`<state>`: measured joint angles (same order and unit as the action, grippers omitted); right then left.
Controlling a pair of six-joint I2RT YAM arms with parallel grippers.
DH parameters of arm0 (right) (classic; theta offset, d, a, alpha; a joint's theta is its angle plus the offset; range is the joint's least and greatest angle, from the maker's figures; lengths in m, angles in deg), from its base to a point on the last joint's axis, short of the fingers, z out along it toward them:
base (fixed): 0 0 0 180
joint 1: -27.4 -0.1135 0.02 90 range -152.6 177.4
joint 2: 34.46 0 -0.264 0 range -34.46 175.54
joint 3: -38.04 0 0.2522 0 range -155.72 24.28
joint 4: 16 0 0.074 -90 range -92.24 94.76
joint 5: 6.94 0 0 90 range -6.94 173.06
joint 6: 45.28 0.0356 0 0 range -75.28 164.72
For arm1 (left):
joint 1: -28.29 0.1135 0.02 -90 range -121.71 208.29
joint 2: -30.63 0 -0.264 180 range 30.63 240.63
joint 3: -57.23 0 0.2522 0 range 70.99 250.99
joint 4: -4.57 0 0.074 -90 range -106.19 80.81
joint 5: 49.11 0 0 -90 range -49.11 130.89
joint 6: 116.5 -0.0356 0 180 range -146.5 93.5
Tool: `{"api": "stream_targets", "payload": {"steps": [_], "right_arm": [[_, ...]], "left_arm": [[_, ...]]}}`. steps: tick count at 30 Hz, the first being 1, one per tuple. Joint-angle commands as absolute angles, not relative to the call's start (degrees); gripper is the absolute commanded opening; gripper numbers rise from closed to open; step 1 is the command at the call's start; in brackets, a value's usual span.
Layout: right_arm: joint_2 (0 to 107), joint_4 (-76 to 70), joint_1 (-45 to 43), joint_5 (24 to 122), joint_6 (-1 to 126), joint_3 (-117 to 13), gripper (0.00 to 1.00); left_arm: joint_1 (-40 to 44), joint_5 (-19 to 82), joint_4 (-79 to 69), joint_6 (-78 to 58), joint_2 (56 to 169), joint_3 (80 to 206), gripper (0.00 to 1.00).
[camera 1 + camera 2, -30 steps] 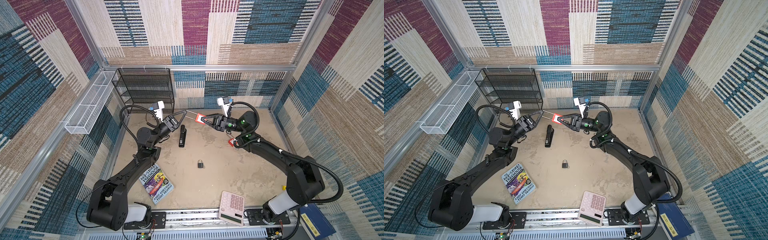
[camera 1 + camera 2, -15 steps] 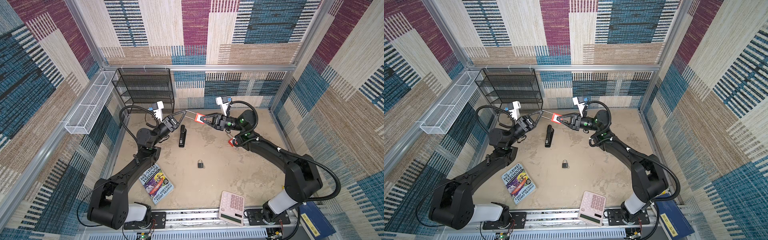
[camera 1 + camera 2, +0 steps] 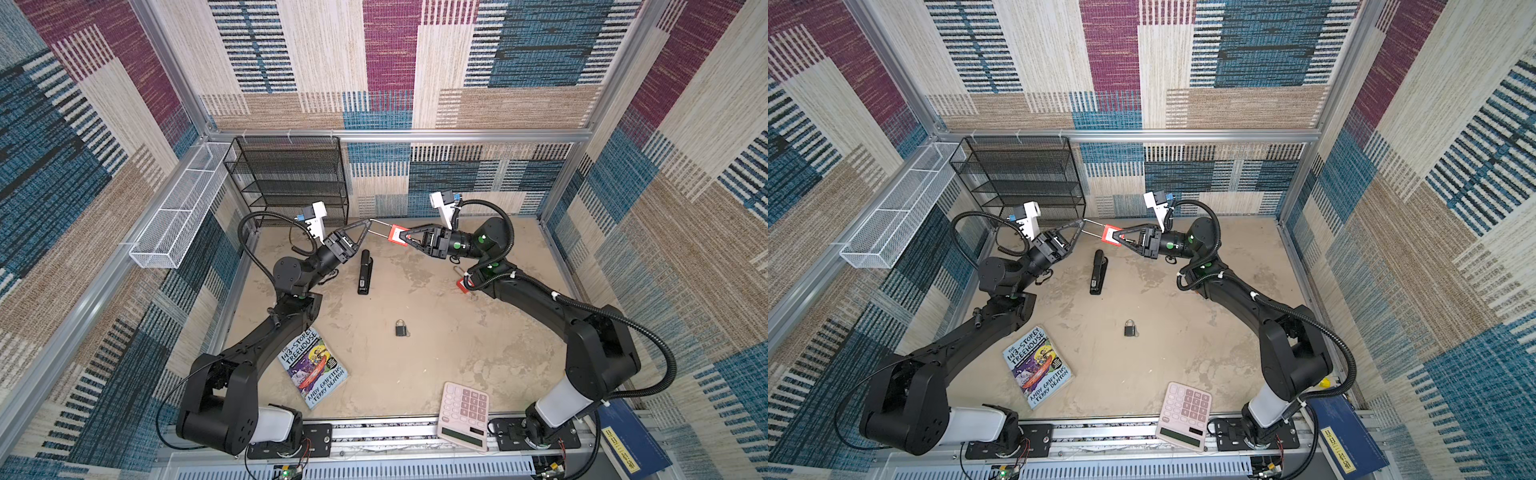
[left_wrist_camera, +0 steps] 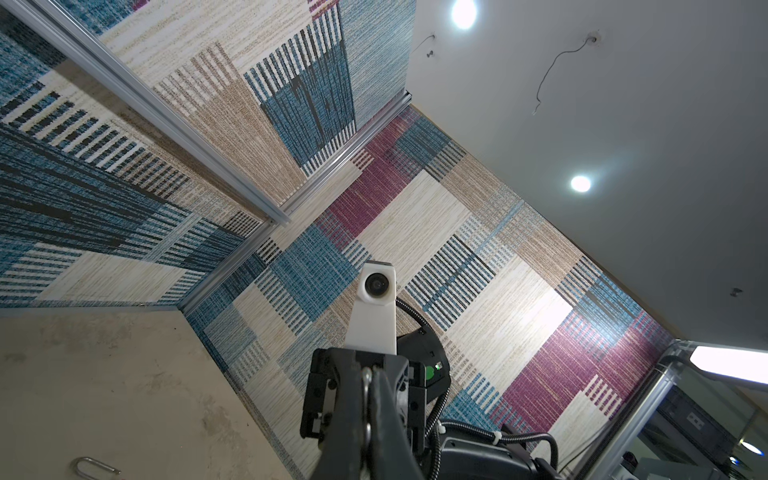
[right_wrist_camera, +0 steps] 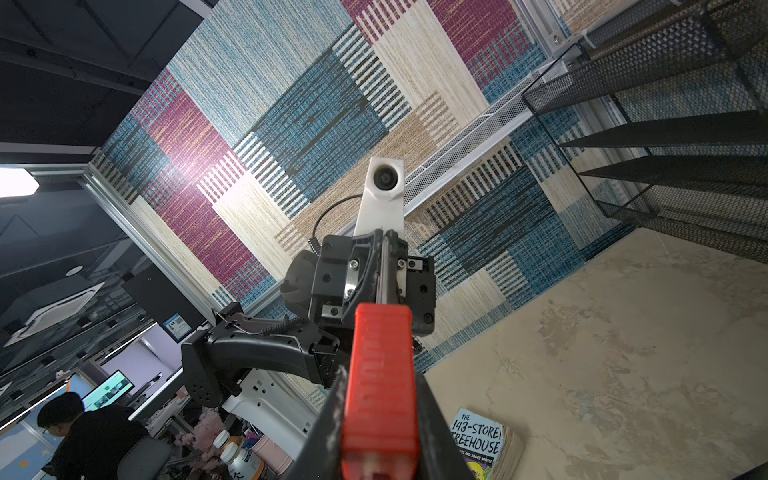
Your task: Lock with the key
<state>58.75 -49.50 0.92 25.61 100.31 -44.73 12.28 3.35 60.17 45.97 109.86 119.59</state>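
Observation:
A red padlock (image 3: 395, 235) (image 3: 1111, 235) with a long silver shackle (image 3: 378, 227) hangs in the air near the back of the table, held between both arms. My left gripper (image 3: 368, 224) (image 3: 1080, 224) (image 4: 371, 374) is shut on the shackle's loop (image 4: 366, 378). My right gripper (image 3: 401, 237) (image 3: 1117, 237) (image 5: 380, 374) is shut on the red body (image 5: 380, 332) from the opposite side. No key shows in any view.
Below the held lock lies a black stapler (image 3: 364, 274). A small dark padlock (image 3: 400, 329) sits mid-table and a second red lock (image 3: 462, 284) under the right arm. Book (image 3: 312, 368) and pink calculator (image 3: 464, 409) are in front. Black mesh shelf (image 3: 286, 178) and white wire basket (image 3: 178, 208) stand back left.
My left jaws have closed the last bit onto the shackle. Both arms and the red padlock stay almost where they were.

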Motion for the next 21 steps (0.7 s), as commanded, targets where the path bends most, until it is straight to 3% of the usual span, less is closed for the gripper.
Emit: {"api": "stream_targets", "payload": {"steps": [1,10,21], "right_arm": [[58.95,-51.45,0.60,25.89,99.57,-45.72,0.07],[61.25,-61.67,0.60,22.43,109.70,-45.77,0.06],[59.84,-58.27,0.60,20.94,108.24,-45.42,0.06]], "left_arm": [[11.94,0.65,62.28,47.77,109.82,119.59,0.05],[12.12,-0.86,60.90,46.55,109.96,120.24,0.08],[12.34,-2.58,51.68,40.24,106.51,121.71,0.08]]}}
